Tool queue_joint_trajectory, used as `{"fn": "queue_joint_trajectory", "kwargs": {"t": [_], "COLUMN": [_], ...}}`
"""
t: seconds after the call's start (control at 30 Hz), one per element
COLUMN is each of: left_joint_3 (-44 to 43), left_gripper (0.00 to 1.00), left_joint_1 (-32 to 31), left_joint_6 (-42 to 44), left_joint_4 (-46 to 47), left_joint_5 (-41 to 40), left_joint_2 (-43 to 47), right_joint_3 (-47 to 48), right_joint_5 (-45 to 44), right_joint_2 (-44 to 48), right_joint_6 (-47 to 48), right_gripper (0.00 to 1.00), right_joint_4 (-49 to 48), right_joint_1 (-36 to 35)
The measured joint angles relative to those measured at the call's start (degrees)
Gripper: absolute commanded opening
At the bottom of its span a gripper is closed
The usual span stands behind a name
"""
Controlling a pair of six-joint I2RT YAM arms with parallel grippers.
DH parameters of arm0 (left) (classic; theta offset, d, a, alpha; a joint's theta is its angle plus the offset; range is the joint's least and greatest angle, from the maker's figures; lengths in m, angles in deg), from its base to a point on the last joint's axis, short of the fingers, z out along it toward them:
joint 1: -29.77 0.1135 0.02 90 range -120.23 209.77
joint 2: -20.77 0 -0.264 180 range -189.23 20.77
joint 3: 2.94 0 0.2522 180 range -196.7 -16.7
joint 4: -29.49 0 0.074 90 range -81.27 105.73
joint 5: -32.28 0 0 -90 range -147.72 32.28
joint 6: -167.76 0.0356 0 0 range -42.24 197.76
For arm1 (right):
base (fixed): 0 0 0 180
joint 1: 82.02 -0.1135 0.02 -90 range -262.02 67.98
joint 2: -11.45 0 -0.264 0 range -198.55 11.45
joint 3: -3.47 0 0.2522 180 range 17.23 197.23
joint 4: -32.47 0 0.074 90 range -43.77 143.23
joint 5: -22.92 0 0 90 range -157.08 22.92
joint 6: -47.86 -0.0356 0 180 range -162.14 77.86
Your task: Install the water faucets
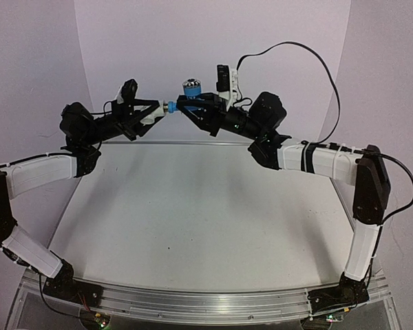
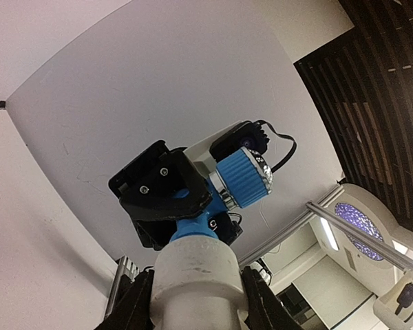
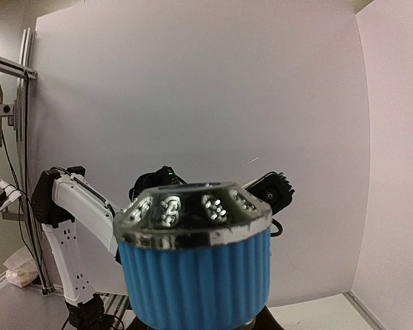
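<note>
Both arms are raised above the far side of the table and meet in mid-air. My left gripper (image 1: 150, 117) is shut on the white plastic fitting (image 2: 195, 271), with a finger (image 2: 132, 302) on each side of it. The light-blue tap body (image 2: 193, 225) touches the fitting's far end, in line with it. My right gripper (image 1: 195, 106) is shut on that tap body, its black jaws wrapping the middle. The tap's ribbed blue knob (image 3: 196, 275) with a chrome cap fills the right wrist view and hides that gripper's fingers. In the top view the knob (image 1: 191, 88) points upward.
The white table (image 1: 193, 206) lies well below both grippers. White backdrop walls stand behind and to the sides. A black cable (image 1: 310, 55) loops above the right arm. An aluminium rail (image 1: 206, 299) with the arm bases runs along the near edge.
</note>
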Motion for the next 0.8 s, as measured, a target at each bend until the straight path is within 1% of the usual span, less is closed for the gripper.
{"fn": "queue_joint_trajectory", "kwargs": {"t": [0.13, 0.23, 0.37, 0.53, 0.7, 0.8], "left_joint_3": [0.00, 0.00, -1.18, -3.32, -3.61, -4.11], "left_gripper": [0.00, 0.00, 0.00, 0.00, 0.00, 0.00], "left_joint_1": [0.15, 0.26, 0.39, 0.46, 0.70, 0.79], "left_joint_6": [2.14, 5.66, 14.84, 23.19, 30.21, 36.50], "left_joint_4": [-0.37, -1.38, -5.79, -9.90, -11.65, -15.58], "left_joint_5": [-0.68, -1.11, -1.51, -1.49, -1.88, -2.29], "left_joint_2": [-0.13, -0.13, -0.07, -0.07, 0.00, 0.39], "right_joint_3": [1.05, 1.42, 1.88, 2.05, 2.91, 3.17], "right_joint_5": [0.00, -0.17, -1.01, -2.47, -2.82, -2.93], "right_joint_2": [-1.46, -2.36, -3.41, -3.96, -5.31, -6.16], "right_joint_6": [-4.22, -7.96, -13.79, -19.08, -23.69, -26.93], "right_gripper": [0.00, 0.00, 0.00, 0.00, 0.00, 0.00], "right_joint_4": [-1.75, -2.82, -3.34, -4.39, -5.53, -5.64], "right_joint_1": [0.31, 0.55, 0.98, 1.14, 1.29, 1.62]}}
